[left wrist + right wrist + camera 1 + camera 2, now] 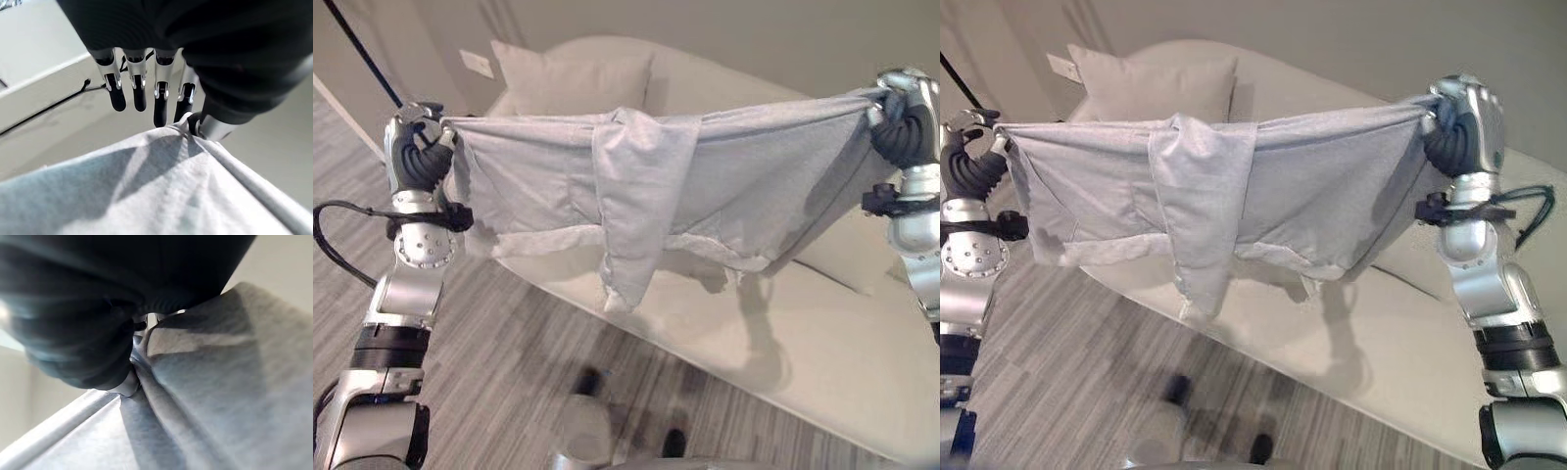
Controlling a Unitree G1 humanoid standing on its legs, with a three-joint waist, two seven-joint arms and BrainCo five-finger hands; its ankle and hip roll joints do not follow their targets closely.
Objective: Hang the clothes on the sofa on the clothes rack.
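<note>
Both hands clamp the grey garment — left hand [419, 149] and right hand [1461, 125] each pinch a top corner, stretching it taut above the sofa [822, 333] — we judge this keeps it flat for hanging.

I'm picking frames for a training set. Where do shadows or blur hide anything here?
Left eye view: the shirt casts a soft shadow on the sofa, hiding nothing. Right wrist view: the right hand is a dark blur, its fingers unreadable. Left wrist view: the left hand is sharp, pinching cloth.
</note>
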